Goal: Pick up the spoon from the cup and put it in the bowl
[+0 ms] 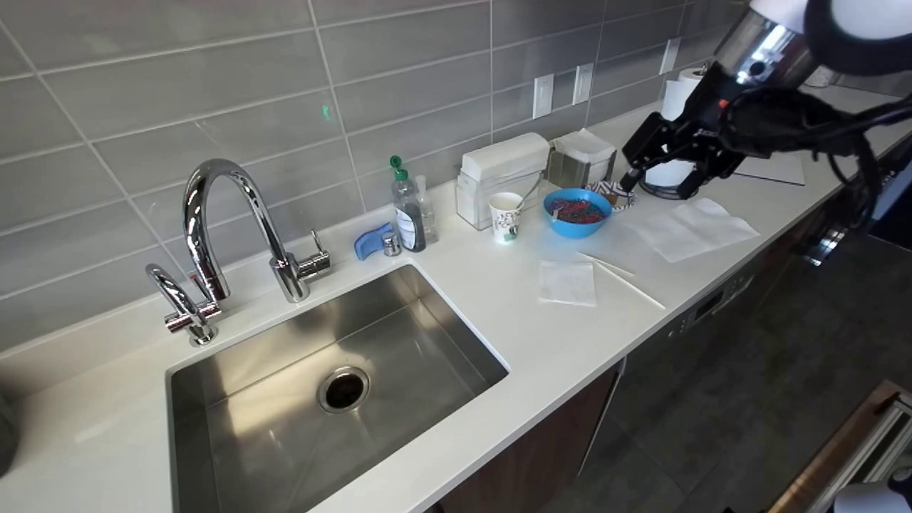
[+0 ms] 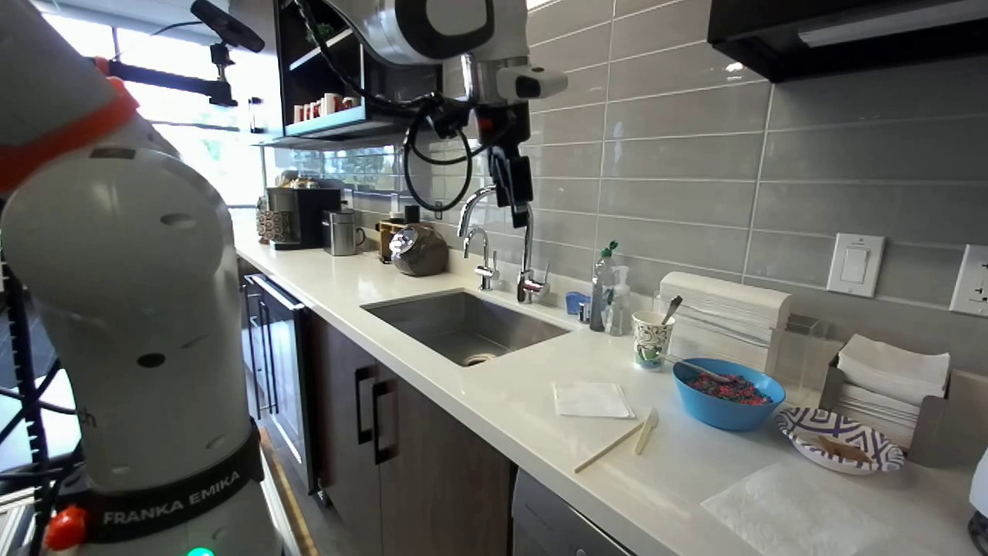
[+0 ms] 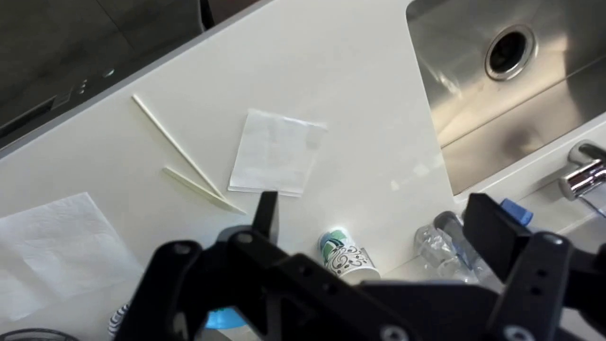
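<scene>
The white patterned paper cup (image 1: 505, 219) stands upright on the counter; it also shows in an exterior view (image 2: 651, 344) and in the wrist view (image 3: 348, 258). A spoon (image 2: 671, 309) leans in it, its handle sticking up past the rim. In the wrist view the cup's mouth and the spoon are mostly hidden by the gripper. The blue bowl (image 1: 577, 229) is beside the cup (image 2: 725, 408) and holds a red and dark mix with a pale utensil (image 2: 698, 370). My gripper (image 3: 373, 196) is open and empty, held high above the counter (image 1: 657, 187), apart from cup and bowl.
A steel sink (image 1: 285, 420) with a faucet is beside the cup. Soap bottles (image 1: 408, 214), napkin holders (image 1: 502, 178) and a patterned paper plate (image 2: 841, 444) stand near the wall. A flat white packet (image 1: 568, 283), thin sticks (image 1: 627, 285) and a paper sheet (image 1: 687, 228) lie nearer the edge.
</scene>
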Tool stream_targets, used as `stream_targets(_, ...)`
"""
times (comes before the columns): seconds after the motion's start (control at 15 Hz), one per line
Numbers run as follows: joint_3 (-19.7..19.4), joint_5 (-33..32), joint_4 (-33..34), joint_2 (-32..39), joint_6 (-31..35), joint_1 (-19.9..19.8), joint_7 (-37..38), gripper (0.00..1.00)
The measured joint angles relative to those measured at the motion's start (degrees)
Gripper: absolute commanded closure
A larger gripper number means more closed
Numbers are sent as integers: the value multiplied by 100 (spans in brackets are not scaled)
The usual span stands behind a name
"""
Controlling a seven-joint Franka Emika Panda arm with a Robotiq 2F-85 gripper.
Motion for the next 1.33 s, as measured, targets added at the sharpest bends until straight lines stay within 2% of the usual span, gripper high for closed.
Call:
stream_targets(0.33, 112, -221, 159, 1262, 1582, -178, 611, 0)
stream_targets(0.73, 21, -616, 1014, 2776, 2551, -237, 742, 0)
stream_targets(1.07, -266, -902, 2156, 4007, 2747, -160, 720, 0)
stream_targets(1.33, -529, -741, 3067, 4832, 2747, -83, 568, 0)
